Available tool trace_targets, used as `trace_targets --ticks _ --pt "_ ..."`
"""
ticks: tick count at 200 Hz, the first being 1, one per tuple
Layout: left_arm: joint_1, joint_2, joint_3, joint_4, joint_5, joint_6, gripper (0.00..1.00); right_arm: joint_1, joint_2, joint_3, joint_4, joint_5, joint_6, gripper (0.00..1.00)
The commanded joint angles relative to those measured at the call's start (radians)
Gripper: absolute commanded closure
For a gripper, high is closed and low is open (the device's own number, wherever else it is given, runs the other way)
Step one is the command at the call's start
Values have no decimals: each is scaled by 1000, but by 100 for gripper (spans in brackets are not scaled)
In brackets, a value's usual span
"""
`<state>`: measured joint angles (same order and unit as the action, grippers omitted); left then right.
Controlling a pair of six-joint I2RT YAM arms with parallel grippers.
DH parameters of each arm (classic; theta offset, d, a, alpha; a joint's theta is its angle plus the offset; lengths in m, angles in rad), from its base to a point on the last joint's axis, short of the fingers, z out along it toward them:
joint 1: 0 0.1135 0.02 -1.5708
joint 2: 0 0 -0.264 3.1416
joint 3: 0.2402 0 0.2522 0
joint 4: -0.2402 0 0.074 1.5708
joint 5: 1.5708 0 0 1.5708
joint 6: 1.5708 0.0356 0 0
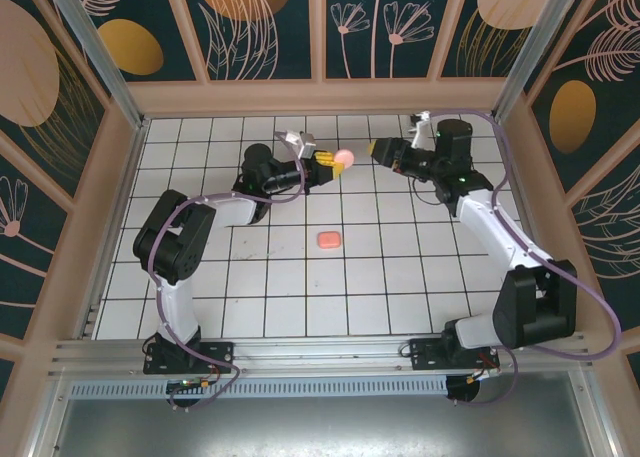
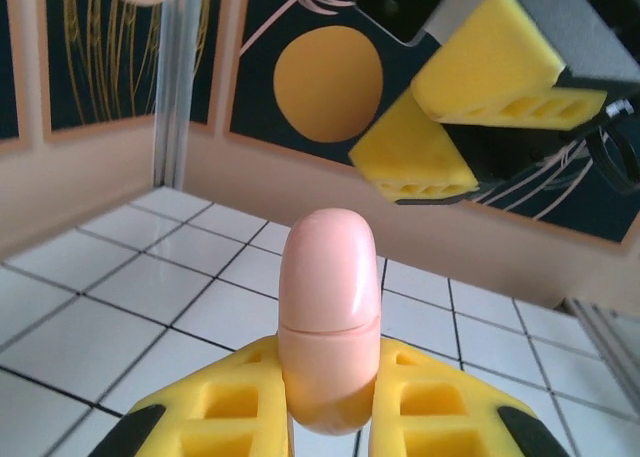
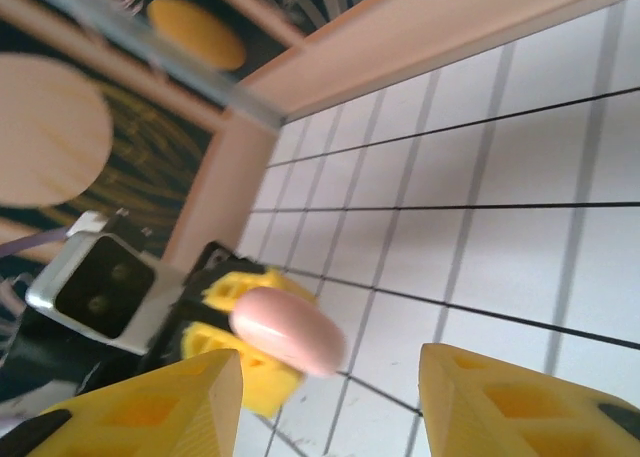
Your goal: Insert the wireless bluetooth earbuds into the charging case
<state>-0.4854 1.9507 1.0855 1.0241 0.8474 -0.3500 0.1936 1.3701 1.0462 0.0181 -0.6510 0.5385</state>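
**Pod held up, lid not yet opened**

The left claw (image 2: 328, 422) is clamped on the pale pink pod (image 2: 328, 297), held above the tiles (image 1: 250, 287). The pod's seam looks shut. The right claw (image 3: 330, 407) stands apart and empty near it. A coral pod (image 1: 329, 239) lies on the tiles. I judge that nothing is inserted yet, and I cannot tell where the earbuds are. No writing is readable.
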Motion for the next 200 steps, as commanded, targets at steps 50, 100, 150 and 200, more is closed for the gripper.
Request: trace_targets --ticks 50,100,150,200 --pt "-68 36 31 -398 -150 -465 91 -22 -26 -61 -69 131 97 50" --pt "-71 95 123 -735 -197 -415 85 -1 -3 -68 -80 129 99 50" --pt "-71 159 195 -899 -217 -342 83 2 -9 -56 -134 153 76 50" --pt "-70 191 231 -963 -214 -327 78 6 -1 -59 -127 152 85 50"
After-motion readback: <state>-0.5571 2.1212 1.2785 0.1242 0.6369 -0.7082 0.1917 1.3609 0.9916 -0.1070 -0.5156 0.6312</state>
